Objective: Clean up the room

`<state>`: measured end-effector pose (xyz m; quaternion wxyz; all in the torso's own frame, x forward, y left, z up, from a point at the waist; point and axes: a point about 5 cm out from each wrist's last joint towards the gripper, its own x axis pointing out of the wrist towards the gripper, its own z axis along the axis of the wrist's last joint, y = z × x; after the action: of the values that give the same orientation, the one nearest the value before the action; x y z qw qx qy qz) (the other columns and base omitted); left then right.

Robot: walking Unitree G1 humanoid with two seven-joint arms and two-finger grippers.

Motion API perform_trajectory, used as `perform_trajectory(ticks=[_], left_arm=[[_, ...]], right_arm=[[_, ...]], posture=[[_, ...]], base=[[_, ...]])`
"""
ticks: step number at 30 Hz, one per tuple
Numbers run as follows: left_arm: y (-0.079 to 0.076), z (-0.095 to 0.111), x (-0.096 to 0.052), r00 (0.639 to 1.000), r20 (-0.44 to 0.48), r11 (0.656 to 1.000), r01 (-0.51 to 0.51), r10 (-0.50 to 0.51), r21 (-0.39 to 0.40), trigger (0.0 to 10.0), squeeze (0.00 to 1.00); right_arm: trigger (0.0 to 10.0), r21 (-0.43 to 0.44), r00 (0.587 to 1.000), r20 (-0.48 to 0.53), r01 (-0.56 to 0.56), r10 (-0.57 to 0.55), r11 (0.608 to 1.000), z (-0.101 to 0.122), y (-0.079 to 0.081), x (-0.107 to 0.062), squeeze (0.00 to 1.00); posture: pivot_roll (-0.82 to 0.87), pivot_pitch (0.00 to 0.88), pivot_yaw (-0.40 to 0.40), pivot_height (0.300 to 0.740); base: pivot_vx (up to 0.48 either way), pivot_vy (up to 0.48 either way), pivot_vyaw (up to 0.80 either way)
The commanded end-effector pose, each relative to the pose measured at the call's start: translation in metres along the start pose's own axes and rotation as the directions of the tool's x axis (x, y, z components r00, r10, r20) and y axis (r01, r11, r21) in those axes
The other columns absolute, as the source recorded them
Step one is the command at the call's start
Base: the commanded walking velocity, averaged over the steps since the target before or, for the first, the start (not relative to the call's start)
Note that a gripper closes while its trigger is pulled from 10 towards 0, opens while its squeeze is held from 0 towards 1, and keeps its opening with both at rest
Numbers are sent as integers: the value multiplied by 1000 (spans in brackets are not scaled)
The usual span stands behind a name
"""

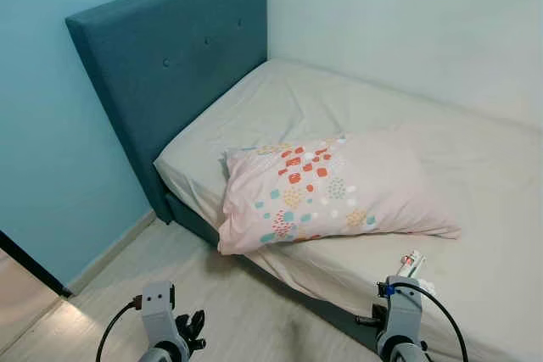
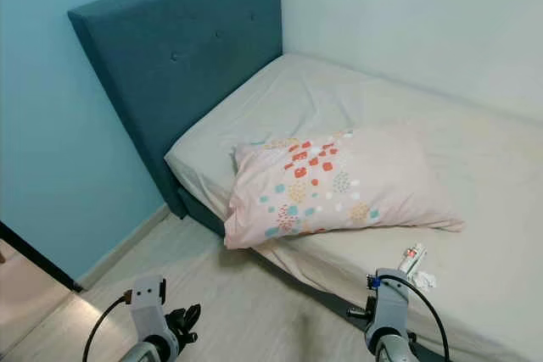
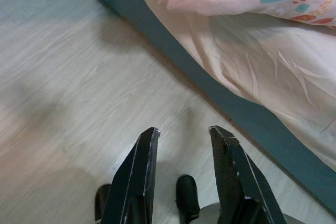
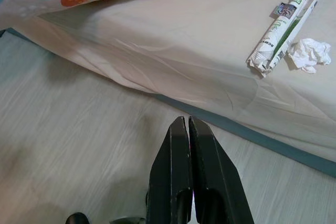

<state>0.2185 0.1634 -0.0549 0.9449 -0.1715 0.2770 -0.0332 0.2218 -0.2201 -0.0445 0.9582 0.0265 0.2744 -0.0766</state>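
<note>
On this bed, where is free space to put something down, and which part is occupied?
The bed has bare sheet between the pillow and the headboard, and a wide stretch from the pillow to the white wall. The near edge is crowded: the pillow overhangs it, and a crumpled wrapper lies there with a crumpled tissue beside it.

This is a bedroom in a home. A low bed [image 1: 475, 175] with a wrinkled cream fitted sheet stands in the corner, its teal upholstered headboard [image 1: 170, 65] with 3 buttons set against a light blue painted wall [image 1: 51, 142]. A pale pink pillow [image 1: 327, 192] printed with red, teal and yellow patches lies on the sheet. The other wall [image 1: 407, 14] is off-white, and the pale wood-look plank floor [image 3: 63, 77] runs beside the teal bed base [image 3: 157, 40].
</note>
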Motion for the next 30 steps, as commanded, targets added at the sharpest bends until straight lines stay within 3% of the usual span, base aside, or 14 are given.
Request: perform_trajectory(ticks=[1, 30], left_arm=[[4, -6, -3, 999, -35, 1000, -16, 16, -2, 10000, 0], [3, -5, -2, 999, -35, 1000, -15, 15, -3, 10000, 0]], right_arm=[[10000, 12, 1000, -24, 6, -6, 1000, -5, 0, -1, 0], [10000, 16, 1000, -22, 7, -7, 1000, -3, 0, 0, 0]], posture=[[-164, 76, 21, 740], [-168, 69, 21, 740]], base=[[0, 0, 0], [0, 0, 0]])
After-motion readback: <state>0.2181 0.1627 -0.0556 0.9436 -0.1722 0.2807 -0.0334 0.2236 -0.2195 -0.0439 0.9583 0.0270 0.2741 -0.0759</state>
